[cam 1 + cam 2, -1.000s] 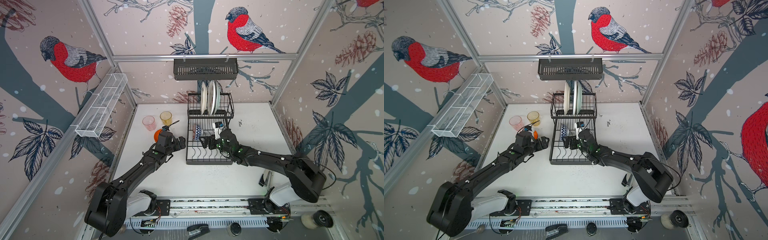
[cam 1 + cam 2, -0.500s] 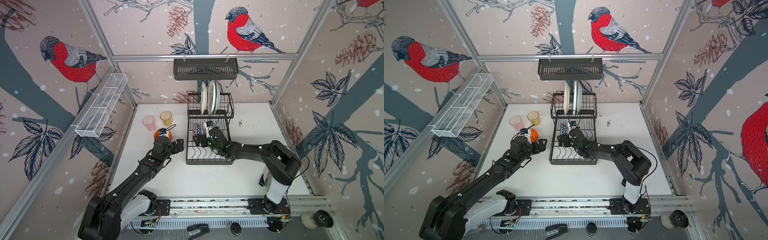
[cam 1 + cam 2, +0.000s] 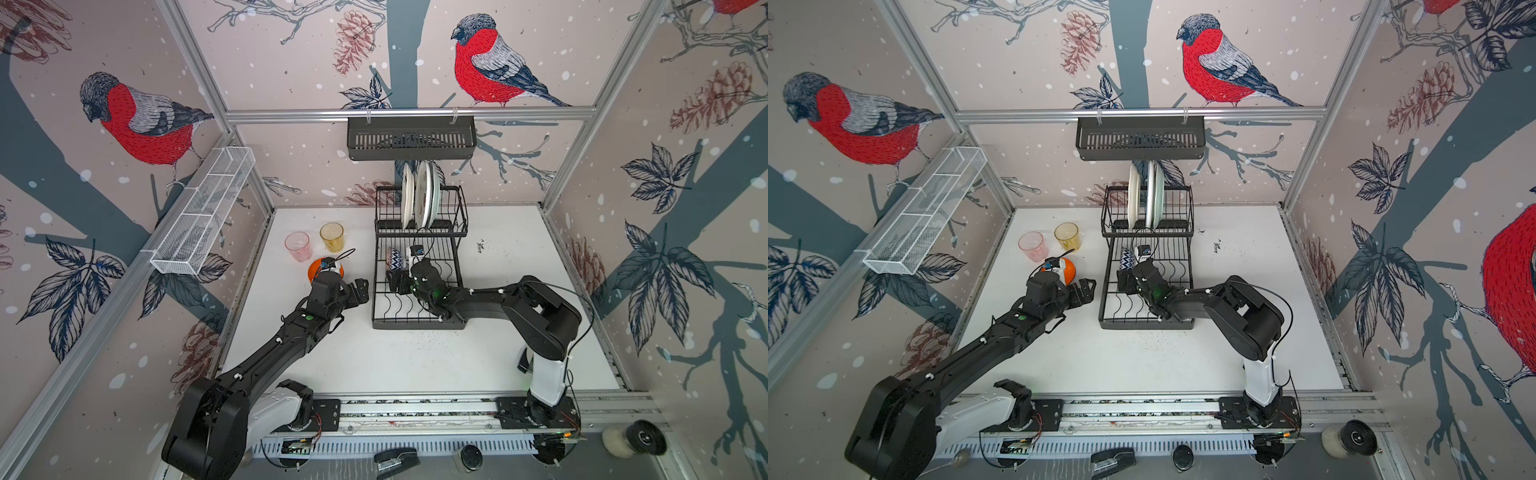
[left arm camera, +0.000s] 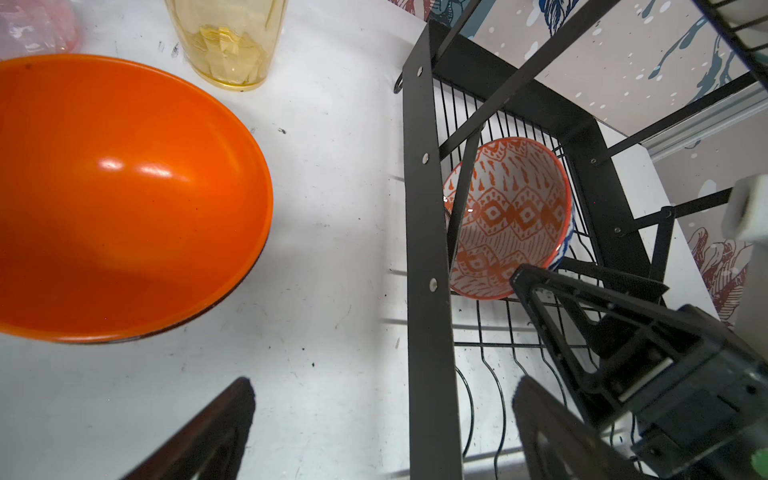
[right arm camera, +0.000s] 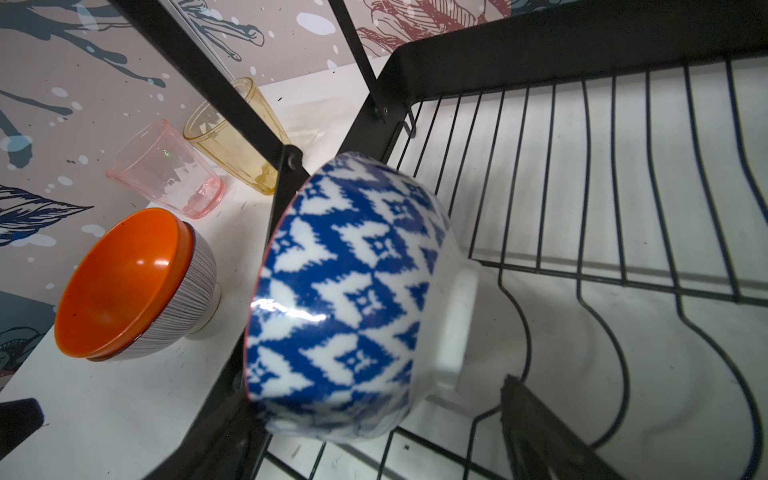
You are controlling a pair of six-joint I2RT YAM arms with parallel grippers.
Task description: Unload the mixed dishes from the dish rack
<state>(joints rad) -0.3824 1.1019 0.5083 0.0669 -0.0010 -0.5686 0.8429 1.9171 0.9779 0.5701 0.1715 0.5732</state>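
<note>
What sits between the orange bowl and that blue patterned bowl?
Bare white table, then the dish rack's black side rail, seen in the left wrist view.

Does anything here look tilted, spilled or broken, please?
Nothing looks broken or spilled. The blue-patterned bowl stands on edge in the dish rack, as racked dishes do. Only small dark specks lie on the table before the rack.

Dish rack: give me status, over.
Left gripper open beside dish rack. Right gripper open, straddling blue-patterned bowl in lower tier. Plates upright up top. Rack strut close by bowl rim.
</note>
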